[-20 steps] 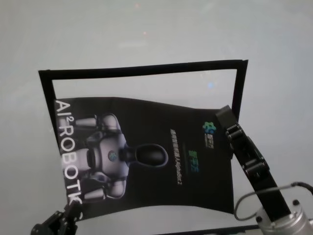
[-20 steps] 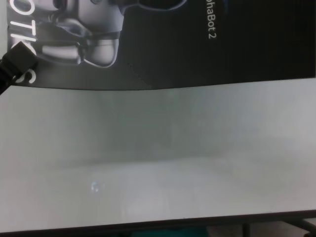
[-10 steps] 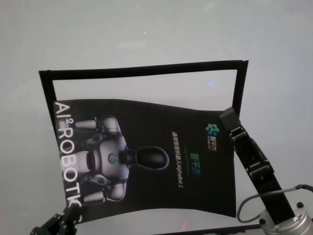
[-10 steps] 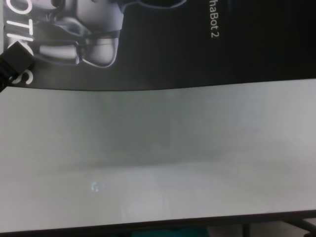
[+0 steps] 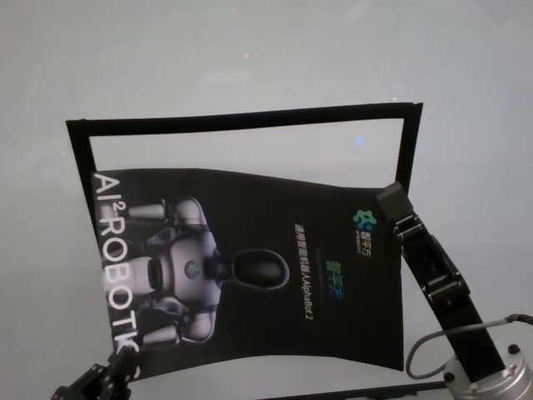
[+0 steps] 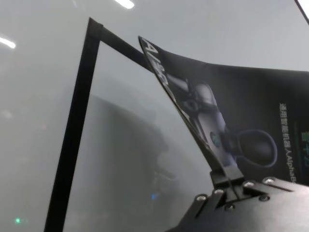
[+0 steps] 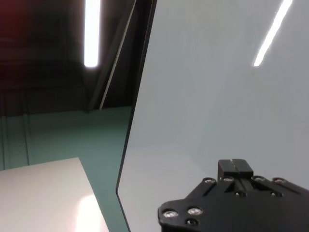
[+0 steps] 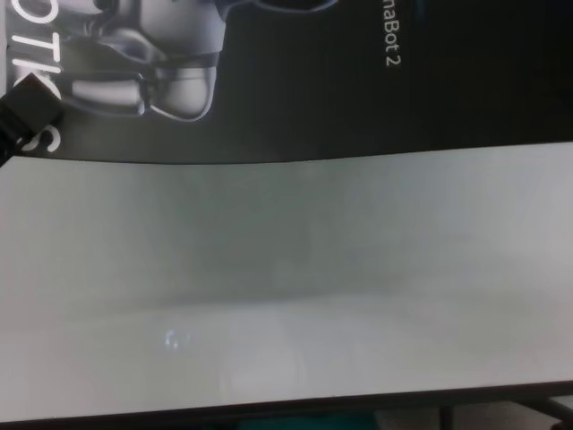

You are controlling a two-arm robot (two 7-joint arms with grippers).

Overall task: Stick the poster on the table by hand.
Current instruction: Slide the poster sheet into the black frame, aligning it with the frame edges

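Table (image 5: 266, 50): wide pale surface, black tape strips (image 5: 250, 118) marking a frame on its far and side edges.

Poster (image 5: 275, 275): lies over the near part of that frame, far edge short of the far strip, sheet bowed rather than flat. Over the last second it has slid slightly toward you and to the right.

Left gripper (image 6: 227, 176): fingers pinched on the poster's near left corner, lifting it.

Right gripper (image 5: 391, 202): at the right edge; you cannot tell its fingers' state.

Judgement: you are aligning, not yet pressing down.
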